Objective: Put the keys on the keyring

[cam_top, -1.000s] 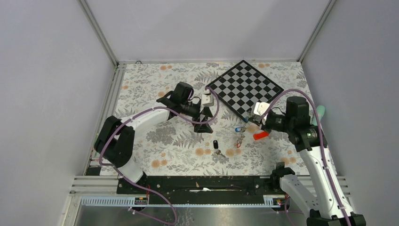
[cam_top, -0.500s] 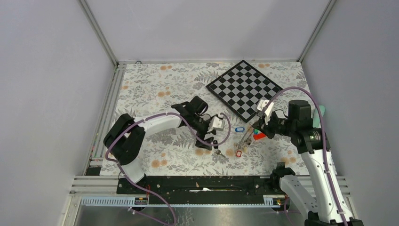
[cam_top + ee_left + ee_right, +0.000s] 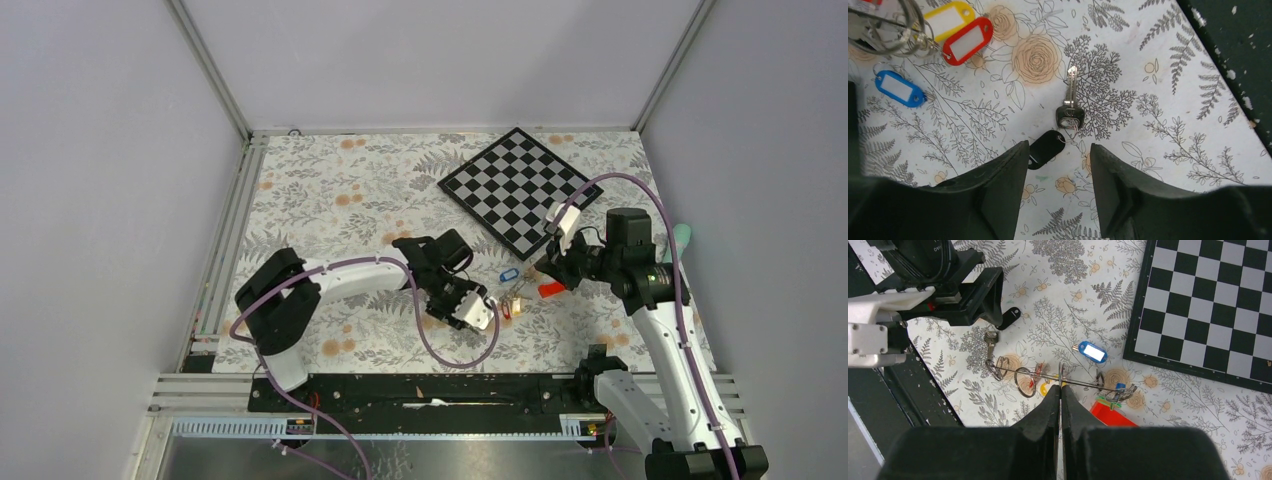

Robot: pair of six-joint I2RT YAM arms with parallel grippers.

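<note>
At the left gripper [image 3: 1057,150]: jaws wide apart, right over the silver metal key with a black oval plastic tag [image 3: 1070,112], lying flat on the flowery tablecloth [image 3: 1173,100].
At the right gripper [image 3: 1060,390]: pinched tight on the thin wire keyring [image 3: 1048,377].
Handling: light, stiff, kinda slippery I'd guess; grab the flat metal head, not the dangly tag.

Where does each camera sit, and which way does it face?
Top external: above and behind the bases, looking down on the table; both arms show.
Left wrist: looks down on the black-tagged key; the open left gripper frames it.
Right wrist: looks down past the right gripper, shut on the keyring.
Both wrist views share the blue-tagged key and the black-tagged key.
</note>
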